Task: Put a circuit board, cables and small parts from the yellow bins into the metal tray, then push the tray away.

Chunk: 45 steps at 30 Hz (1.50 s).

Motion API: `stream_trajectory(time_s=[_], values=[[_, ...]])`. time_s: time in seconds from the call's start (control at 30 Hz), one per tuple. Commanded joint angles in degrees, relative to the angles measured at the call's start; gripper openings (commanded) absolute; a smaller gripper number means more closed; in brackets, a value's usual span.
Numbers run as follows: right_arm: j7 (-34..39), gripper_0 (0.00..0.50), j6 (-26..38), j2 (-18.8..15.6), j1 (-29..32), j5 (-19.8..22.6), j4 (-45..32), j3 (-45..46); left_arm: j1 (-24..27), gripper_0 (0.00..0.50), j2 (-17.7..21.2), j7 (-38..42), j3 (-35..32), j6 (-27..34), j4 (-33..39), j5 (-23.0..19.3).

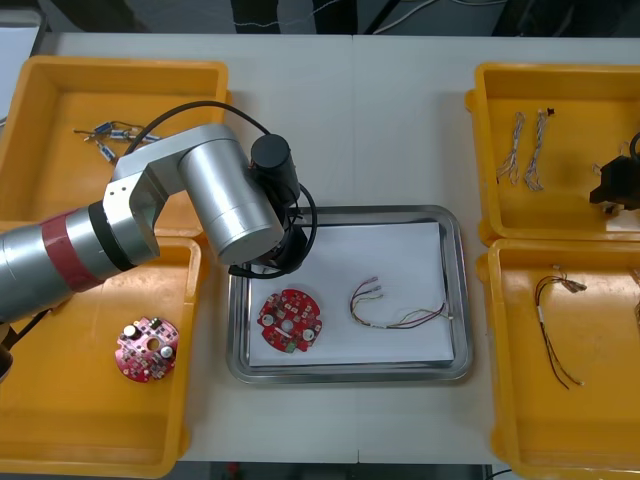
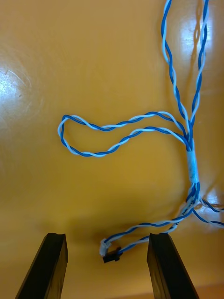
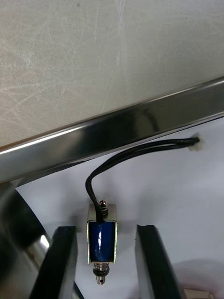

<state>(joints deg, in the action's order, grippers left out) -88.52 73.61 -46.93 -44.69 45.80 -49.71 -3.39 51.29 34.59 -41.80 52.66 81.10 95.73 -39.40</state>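
From the front the left arm (image 1: pixel 200 200) covers the metal tray (image 1: pixel 350 375)'s far-left corner. Its wrist view shows the left jaws parted, clear of a small metal part (image 3: pixel 102 233) on the tray's white floor. The right jaws gape empty above a blue and white cable (image 2: pixel 121 127) in a yellow bin (image 2: pixel 70 56).

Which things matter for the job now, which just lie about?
Job: tray; board, cable in it; metal part at left hand, over tray; blue-white cable at right hand, far right bin.
Lying about: spare board; spare cable, near right bin.
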Motion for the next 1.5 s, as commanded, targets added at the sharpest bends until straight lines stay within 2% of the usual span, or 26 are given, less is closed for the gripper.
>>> stream_trajectory(time_s=[0.03,0.33,0.37,0.43,0.47,0.5,0.53,0.57,0.6,0.93,1.13,1.33,1.5], values=[[2.0,0.500,-1.4,0.9,-1.3,-0.4,1.1,-0.4,2.1,0.500,-1.4,6.4,0.7,-0.6,2.0,0.4],[1.7,0.500,-1.3,1.1,-0.2,0.4,1.1,-0.4,2.1,0.500,-1.3,7.4,0.6,-0.6,3.4,0.5],[1.6,0.477,-1.4,1.1,-0.1,0.7,1.1,-0.4,2.1,0.500,-1.3,7.4,0.4,-0.6,3.5,0.5],[1.4,0.367,-1.4,1.1,0.0,0.9,1.1,-0.4,2.1,0.500,-1.1,7.7,-0.2,-0.4,4.1,0.6],[1.3,0.271,-1.3,1.1,0.0,0.9,1.1,-0.4,2.1,0.500,-1.1,7.9,-0.5,-0.2,4.3,0.5],[1.3,0.219,-1.4,1.1,0.0,0.9,1.1,-0.4,2.1,0.500,-1.1,8.0,-0.9,-0.1,4.5,0.6],[1.2,0.115,-1.3,1.1,0.0,1.1,1.1,-0.4,2.1,0.500,-1.1,8.1,-1.3,0.3,4.7,0.5],[1.2,0.034,-1.4,1.1,0.0,1.1,1.1,-0.4,2.1,0.500,-1.1,8.1,-1.8,0.5,5.0,0.5],[1.2,0.000,-1.3,1.1,0.0,1.1,1.1,-0.4,2.1,0.500,-1.1,8.3,-2.5,0.8,5.3,0.5],[1.1,0.000,-0.9,0.3,-0.7,2.4,1.1,0.1,2.1,0.500,-0.5,8.8,-9.9,8.6,9.0,-0.4],[1.2,0.000,2.2,-1.0,-2.9,2.8,1.1,0.1,2.1,0.500,0.7,8.8,-14.2,12.5,11.0,-1.6],[1.8,0.000,5.4,-1.0,-6.1,2.0,1.1,0.1,2.1,0.500,2.3,8.8,-19.5,15.3,11.0,-4.0],[2.4,0.000,7.0,0.0,-7.9,1.6,1.1,0.0,2.1,0.500,3.8,8.9,-22.3,17.5,10.2,-4.1]])
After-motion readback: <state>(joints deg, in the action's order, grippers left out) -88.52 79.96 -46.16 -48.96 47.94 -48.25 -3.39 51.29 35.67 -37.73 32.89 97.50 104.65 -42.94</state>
